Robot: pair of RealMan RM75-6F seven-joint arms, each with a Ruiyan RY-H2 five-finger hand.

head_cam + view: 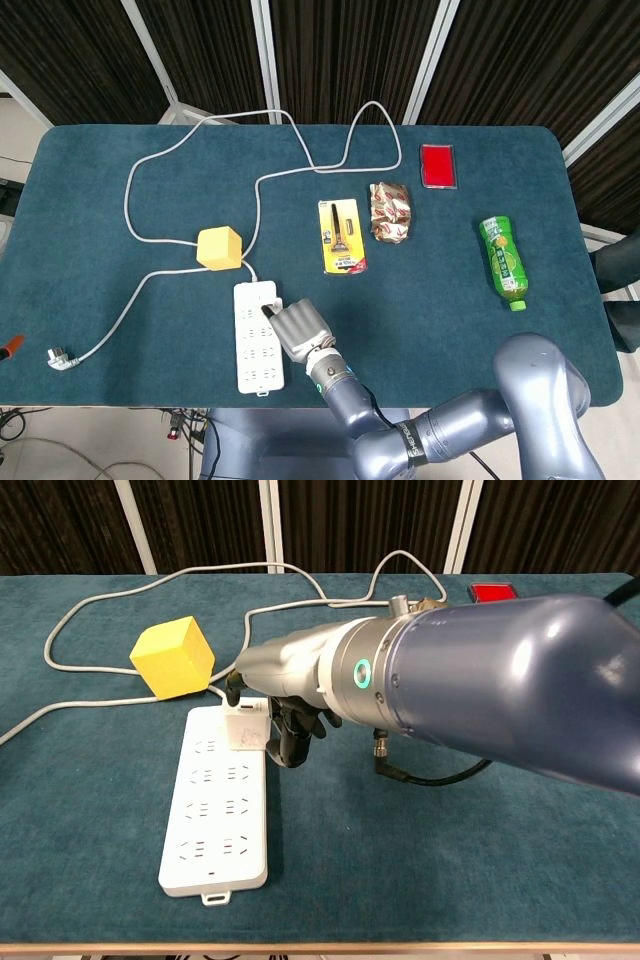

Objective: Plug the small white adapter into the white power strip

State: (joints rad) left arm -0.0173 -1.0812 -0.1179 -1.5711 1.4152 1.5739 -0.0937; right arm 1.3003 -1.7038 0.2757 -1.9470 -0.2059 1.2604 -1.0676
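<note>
Adapter: the small white adapter (pixel 246 727) is sitting upright on the far end of the white power strip (pixel 218 805), in the row of sockets nearest the yellow cube; how deep it is seated I cannot tell.
Power strip: it is lying flat on the blue-green table (pixel 450 290), long side running toward the near edge, its grey cord (pixel 150 240) looping off across the far half of the cloth and ending in a plug (pixel 60 359) near the left edge.
Right hand: the right hand (pixel 297 330) is reaching in from the near edge and hanging at the strip's right side, dark fingertips (pixel 233 687) curling around the adapter; whether they are pinching it or only touching it I cannot tell.
Left hand: it is showing in neither view.
Yellow cube: the yellow cube (pixel 219 248) is resting just beyond the strip's far end, on the cord.
Other things: a carded razor pack (pixel 341 236), a foil snack packet (pixel 390 211), a red card (pixel 438 166) and a green bottle (pixel 503 262) are lying well apart to the right.
</note>
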